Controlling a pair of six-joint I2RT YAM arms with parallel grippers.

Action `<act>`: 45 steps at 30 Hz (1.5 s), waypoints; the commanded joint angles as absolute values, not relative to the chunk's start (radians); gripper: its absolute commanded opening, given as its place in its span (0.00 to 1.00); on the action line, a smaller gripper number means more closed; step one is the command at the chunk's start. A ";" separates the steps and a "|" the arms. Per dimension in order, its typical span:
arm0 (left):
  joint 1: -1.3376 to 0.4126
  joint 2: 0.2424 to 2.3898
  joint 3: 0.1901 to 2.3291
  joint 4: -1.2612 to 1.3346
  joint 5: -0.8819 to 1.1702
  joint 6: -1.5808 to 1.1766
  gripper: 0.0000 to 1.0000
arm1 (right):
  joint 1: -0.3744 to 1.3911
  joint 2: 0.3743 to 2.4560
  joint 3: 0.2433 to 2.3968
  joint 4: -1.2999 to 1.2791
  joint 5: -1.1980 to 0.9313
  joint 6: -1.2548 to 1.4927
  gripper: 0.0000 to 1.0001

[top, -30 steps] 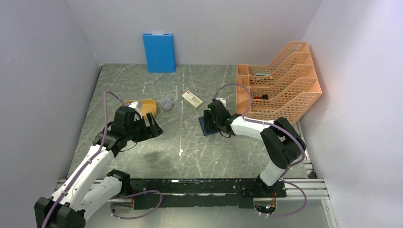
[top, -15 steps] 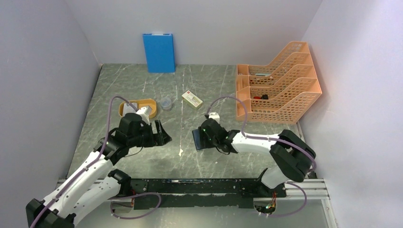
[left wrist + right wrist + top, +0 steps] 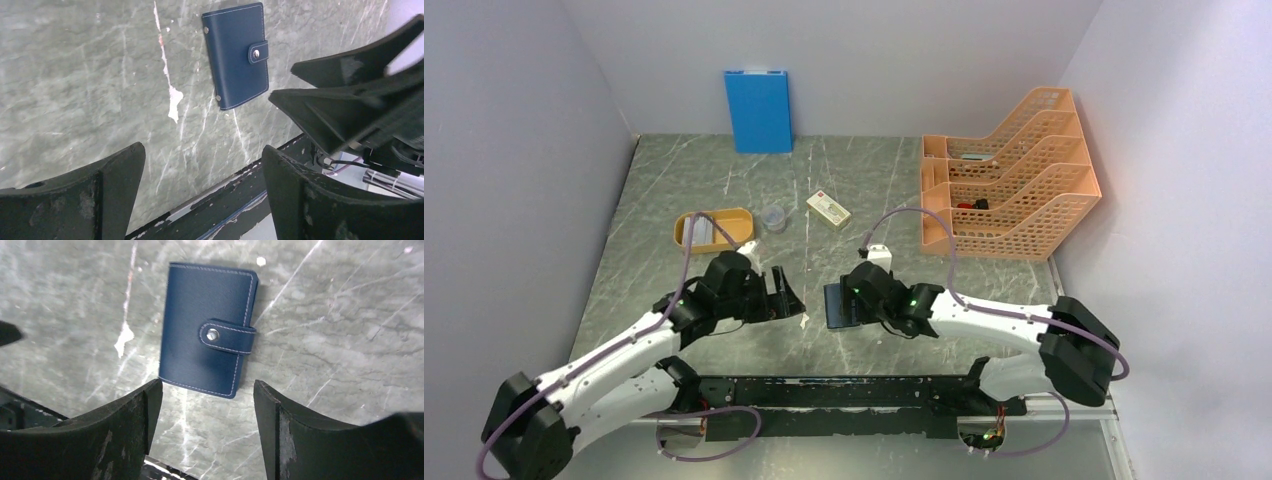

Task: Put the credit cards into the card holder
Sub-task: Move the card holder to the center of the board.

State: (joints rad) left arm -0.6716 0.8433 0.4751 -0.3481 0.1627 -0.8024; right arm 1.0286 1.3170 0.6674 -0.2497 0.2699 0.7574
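Observation:
The card holder is a dark navy wallet, snapped closed and lying flat on the marble table near the front middle. It also shows in the left wrist view and the right wrist view. My right gripper hovers at its right edge, open, and the holder lies just past its fingertips. My left gripper stands open and empty a little left of the holder. Pale grey credit cards lie in the orange oval tray at the back left.
A clear cup and a cream box with a red mark sit mid-table. An upright blue folder leans on the back wall. Orange mesh file racks fill the right side. The black rail runs along the near edge.
The card holder has moved with my right gripper from mid-table toward the near edge and now lies free. My left gripper has swung right and nearer, ending beside the holder.

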 commanded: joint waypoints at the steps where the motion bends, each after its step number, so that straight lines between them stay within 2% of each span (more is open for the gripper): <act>1: -0.708 0.963 0.521 -0.169 0.167 -0.856 0.88 | 1.030 1.269 0.721 -0.339 0.350 0.715 0.68; 6: -0.751 1.133 0.582 -0.086 0.160 -0.883 0.82 | 1.031 1.309 0.759 -0.341 0.380 0.668 0.56; 11: -0.767 1.248 0.586 0.018 0.158 -0.936 0.71 | 1.031 1.380 0.802 -0.329 0.393 0.639 0.47; 18: -0.769 1.388 0.635 0.093 0.169 -0.956 0.57 | 1.027 1.450 0.834 -0.308 0.399 0.625 0.47; 30: -0.769 1.555 0.665 0.131 0.135 -0.984 0.43 | 1.028 1.519 0.840 -0.276 0.393 0.645 0.51; 45: -0.768 1.636 0.628 0.154 0.119 -0.979 0.25 | 1.028 1.585 0.860 -0.293 0.405 0.623 0.51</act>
